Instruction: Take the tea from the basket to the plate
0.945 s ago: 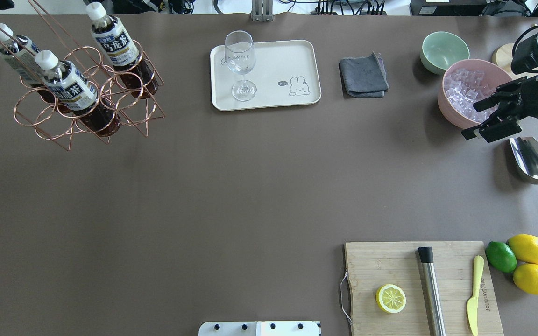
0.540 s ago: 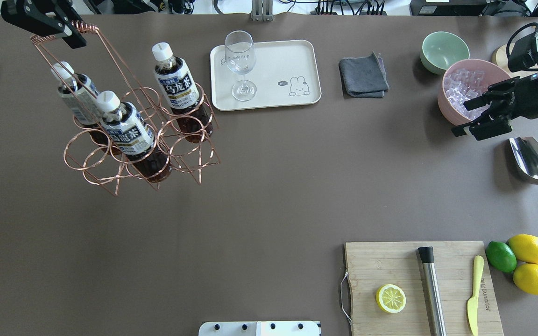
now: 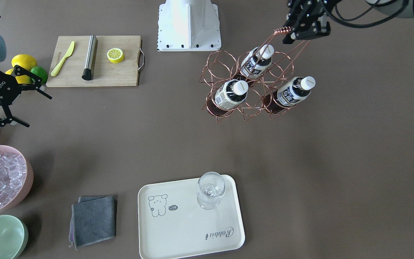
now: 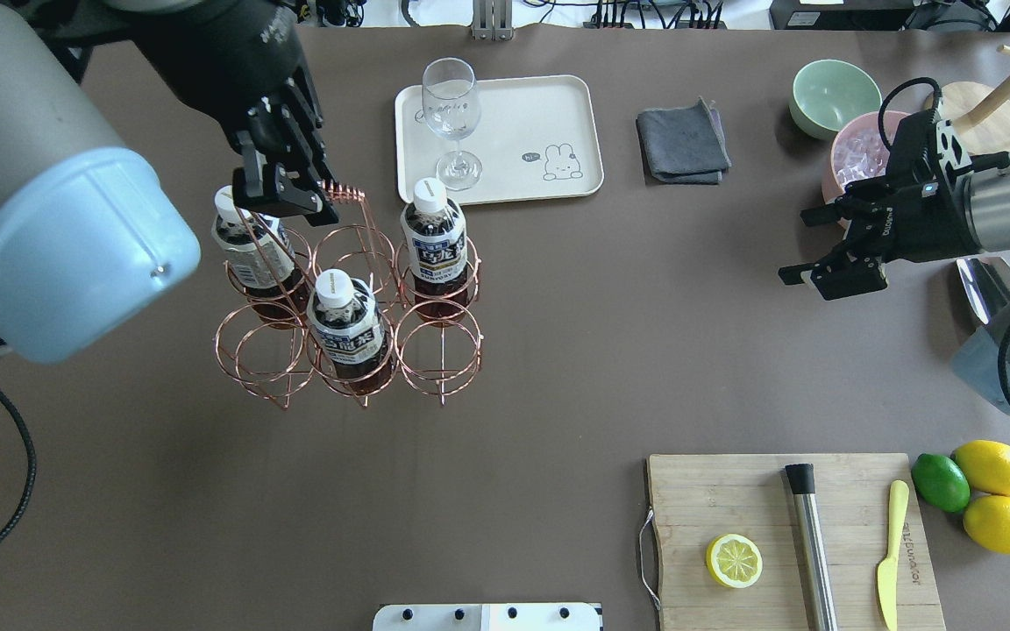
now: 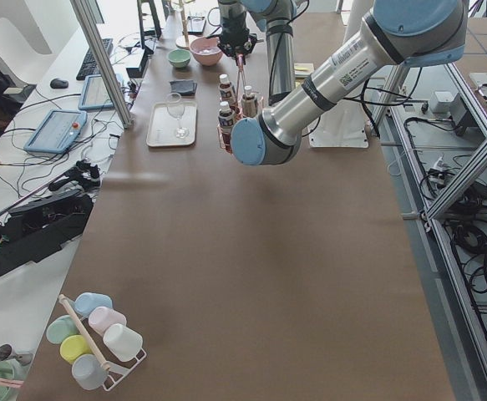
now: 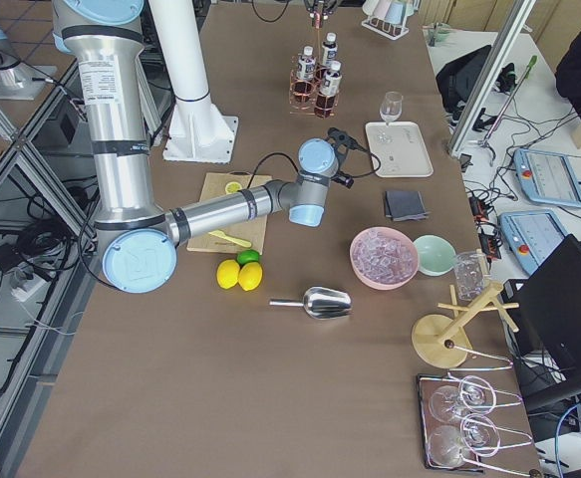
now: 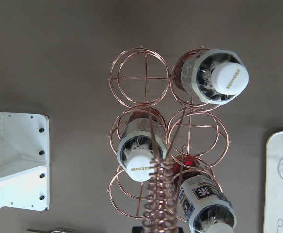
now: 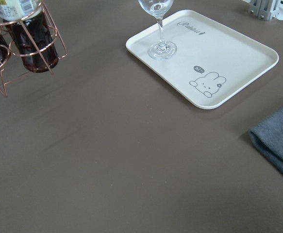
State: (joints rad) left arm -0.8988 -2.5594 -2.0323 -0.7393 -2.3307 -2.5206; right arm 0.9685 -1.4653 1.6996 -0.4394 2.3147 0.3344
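My left gripper is shut on the coiled top of the wire handle of the copper basket, which hangs upright left of centre; I cannot tell if it touches the table. Three tea bottles stand in its ring cells: one back left, one in the front middle, one back right. The left wrist view looks down on their white caps. The cream plate lies behind the basket with a wine glass on it. My right gripper is open and empty at the right.
A grey cloth, a green bowl and a pink bowl of ice sit right of the plate. A cutting board with a lemon half, metal rod and knife lies front right, beside lemons and a lime.
My left arm has carried the basket with its three bottles rightward and toward the robot, to just in front of the plate. My right gripper has moved left, away from the pink bowl.
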